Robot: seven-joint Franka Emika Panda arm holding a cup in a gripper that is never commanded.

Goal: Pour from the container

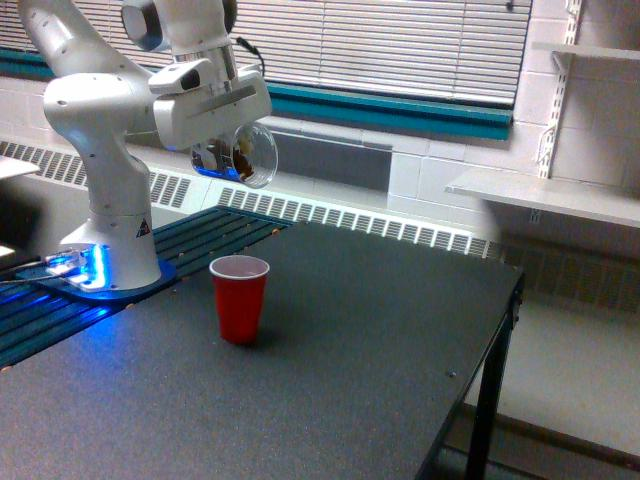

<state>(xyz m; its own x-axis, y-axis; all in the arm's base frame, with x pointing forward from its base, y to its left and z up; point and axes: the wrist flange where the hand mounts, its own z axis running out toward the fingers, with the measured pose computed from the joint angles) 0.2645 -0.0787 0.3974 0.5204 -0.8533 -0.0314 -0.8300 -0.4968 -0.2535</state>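
Dark speckled bench (350,380) carries an opaque red plastic cup (239,298); above it my claw (228,152) grips the tipped clear plastic container (250,155) of brown bits.

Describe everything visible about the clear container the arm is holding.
The container is a small see-through plastic cup with a round rim. It is tipped on its side, its mouth facing the exterior view's right and slightly down. Brown bits show through near its base. The pincer clamps it from the side, high over the table, above the upright red cup and not touching it.
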